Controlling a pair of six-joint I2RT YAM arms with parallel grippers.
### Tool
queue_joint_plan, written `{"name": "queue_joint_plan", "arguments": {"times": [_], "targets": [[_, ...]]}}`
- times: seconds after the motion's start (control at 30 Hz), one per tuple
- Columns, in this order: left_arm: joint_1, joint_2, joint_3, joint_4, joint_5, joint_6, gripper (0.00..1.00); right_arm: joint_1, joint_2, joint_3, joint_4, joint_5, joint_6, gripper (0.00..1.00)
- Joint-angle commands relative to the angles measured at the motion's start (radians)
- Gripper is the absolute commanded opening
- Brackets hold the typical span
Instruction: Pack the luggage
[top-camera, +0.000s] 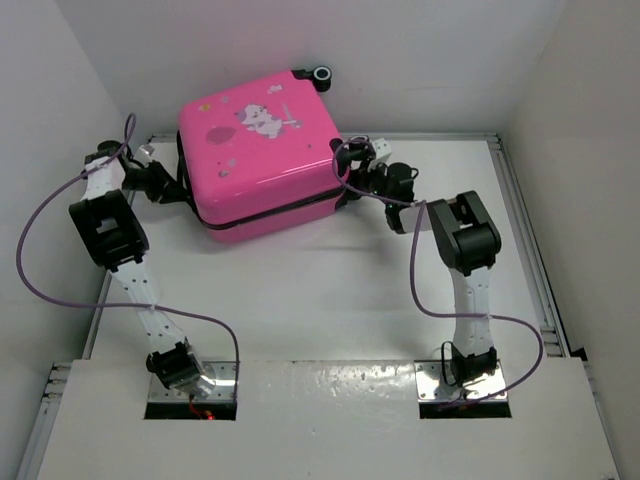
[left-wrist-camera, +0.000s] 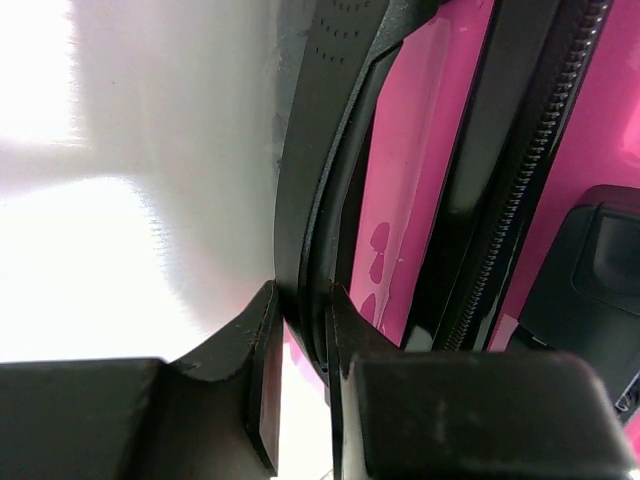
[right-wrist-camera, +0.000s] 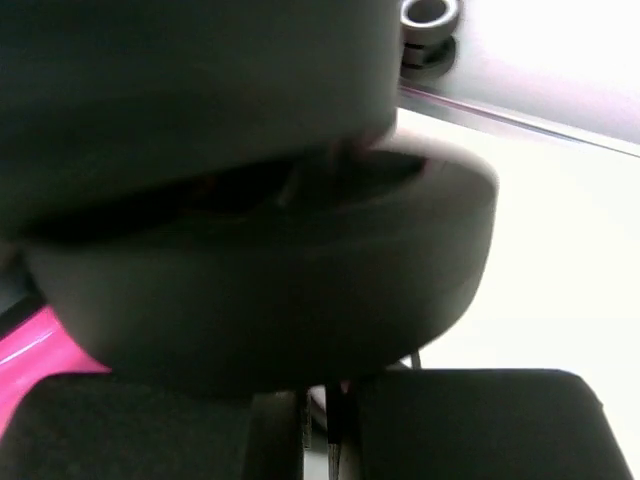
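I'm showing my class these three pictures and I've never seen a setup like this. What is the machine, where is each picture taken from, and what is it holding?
These are two robot arms bolted at the near edge of a white table. The wide picture comes from a fixed camera above and behind them. The other two come from cameras on the wrists, so they look very close.

On the table lies a closed pink suitcase with a cartoon animal print. The left gripper has its jaws closed on a black strap at the suitcase's side. The right gripper is shut beside a black wheel at the opposite side; whether it pinches anything is unclear.
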Motion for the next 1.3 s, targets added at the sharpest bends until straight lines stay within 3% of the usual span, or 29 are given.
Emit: {"name": "queue_joint_plan", "arguments": {"times": [0.0,0.37,0.8,0.97,1.13,1.17,1.23,1.27], "targets": [[0.066,0.067,0.017,0.261,-0.346,0.168,0.00,-0.169,0.056,0.174,0.105,0.287,-0.018,0.00],[0.048,0.038,-0.001,0.261,-0.380,0.223,0.00,-0.177,0.346,0.603,0.070,0.311,-0.003,0.00],[0.008,0.009,-0.012,0.270,-0.380,0.232,0.00,-0.144,0.561,0.914,-0.036,0.310,0.062,0.00],[-0.001,-0.011,-0.030,0.290,-0.345,0.221,0.14,-0.140,0.630,1.021,-0.085,0.310,0.046,0.00],[-0.010,-0.048,-0.066,0.333,-0.302,0.200,0.32,-0.132,0.565,0.901,-0.055,0.300,0.051,0.02],[-0.010,-0.061,-0.093,0.347,-0.290,0.185,0.56,-0.129,0.534,0.877,-0.032,0.297,0.052,0.11],[-0.010,-0.101,-0.130,0.400,-0.290,0.165,0.73,-0.126,0.496,0.785,0.020,0.274,0.061,0.27],[-0.019,-0.158,-0.188,0.429,-0.290,0.155,0.87,-0.123,0.421,0.720,0.027,0.252,0.068,0.43]]}}
